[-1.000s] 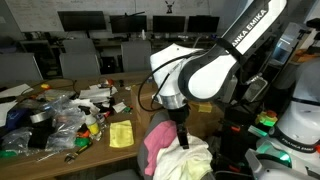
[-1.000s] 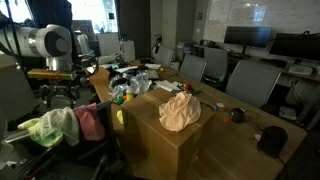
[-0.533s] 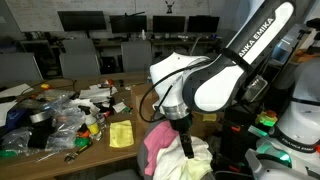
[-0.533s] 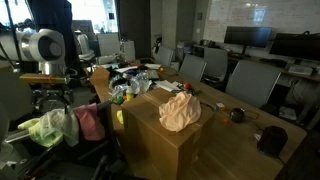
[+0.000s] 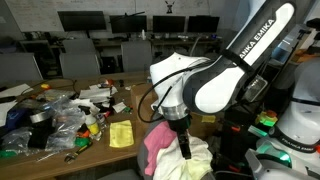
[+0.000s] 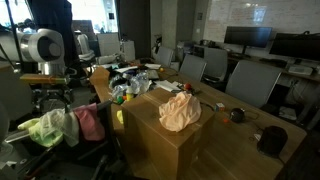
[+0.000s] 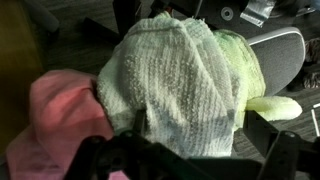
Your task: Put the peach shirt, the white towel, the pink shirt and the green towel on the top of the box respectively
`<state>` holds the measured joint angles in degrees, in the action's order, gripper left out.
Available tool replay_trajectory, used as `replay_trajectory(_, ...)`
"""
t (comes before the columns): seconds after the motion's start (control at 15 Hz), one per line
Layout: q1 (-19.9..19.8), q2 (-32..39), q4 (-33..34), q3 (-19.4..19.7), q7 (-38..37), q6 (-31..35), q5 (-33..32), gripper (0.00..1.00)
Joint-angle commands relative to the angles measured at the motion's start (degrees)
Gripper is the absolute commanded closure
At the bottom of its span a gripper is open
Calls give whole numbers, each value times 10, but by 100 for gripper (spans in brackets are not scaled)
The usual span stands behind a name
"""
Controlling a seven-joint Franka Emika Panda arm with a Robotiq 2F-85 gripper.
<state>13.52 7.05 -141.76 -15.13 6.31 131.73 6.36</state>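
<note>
The gripper [image 5: 185,143] is hanging low over a heap of cloths. Its jaws are standing wide apart, and nothing is clamped between them. In the wrist view the white towel [image 7: 180,85] is lying right under the gripper and filling the middle of the picture. I cannot tell if the fingers are touching it. The pink shirt [image 7: 62,120] is lying just beside the white towel on one side. The green towel [image 7: 248,75] is peeking out on the other side and touching it. The heap is sitting on a chair [image 7: 288,45]. In an exterior view the peach shirt [image 6: 180,110] is lying crumpled on top of the box [image 6: 165,145], well apart from the heap. In an exterior view a small yellow cloth [image 5: 121,133] is lying flat on a table [image 5: 100,152], near the heap. A messy pile of plastic bags [image 5: 50,115] is sitting on the same table, farther from the gripper.
</note>
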Motion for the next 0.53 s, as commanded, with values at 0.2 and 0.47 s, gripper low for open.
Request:
replay_trajectory(0.2,-1,2,-5,6,-3,21,-15,0)
replay_trajectory(0.47,-3,2,-3,9,1,18,-16,31)
